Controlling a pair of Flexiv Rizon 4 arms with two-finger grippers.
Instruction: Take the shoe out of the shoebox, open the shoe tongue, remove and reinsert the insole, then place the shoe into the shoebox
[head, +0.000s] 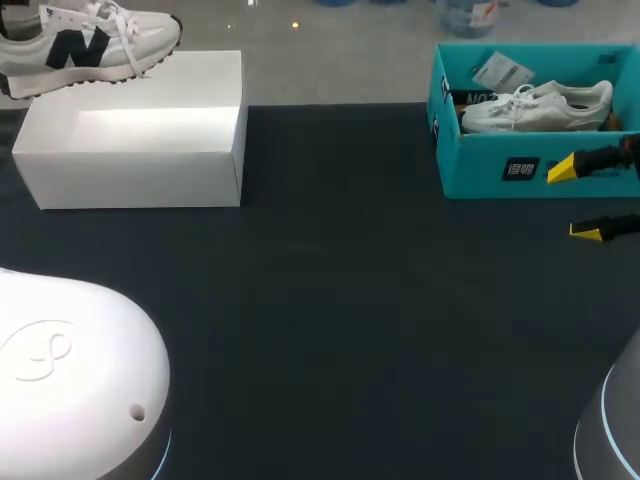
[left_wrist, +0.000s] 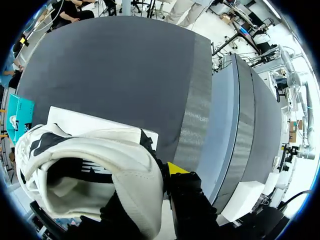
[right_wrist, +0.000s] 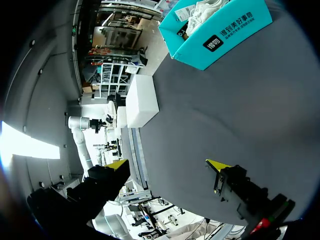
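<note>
At the far left, the left gripper (left_wrist: 161, 174) is clamped on a white lace-up sneaker with a black side logo (head: 90, 40) at its heel. One yellow-tipped finger (left_wrist: 175, 168) presses the outside of the heel collar; the other is hidden by the shoe. The left wrist view looks straight into the sneaker's open mouth. In the head view the sneaker lies side-on at the far rear edge of a plain white rectangular cardboard box (head: 130, 150), toe pointing right; whether its sole touches the box top cannot be told. The box stands on the dark grey table (head: 330, 300).

Well apart to the right, at the table's far right corner, stands an open teal cardboard shoebox (head: 480, 165). A second all-white lace-up sneaker (head: 535, 105) sits upright inside, with a white paper tag (head: 503, 70) behind it.

The right gripper (head: 575, 200) is at the right edge, just in front of the shoebox's near wall — fingers spread wide, nothing between them, as the right wrist view (right_wrist: 167, 165) confirms over bare tabletop.
</note>
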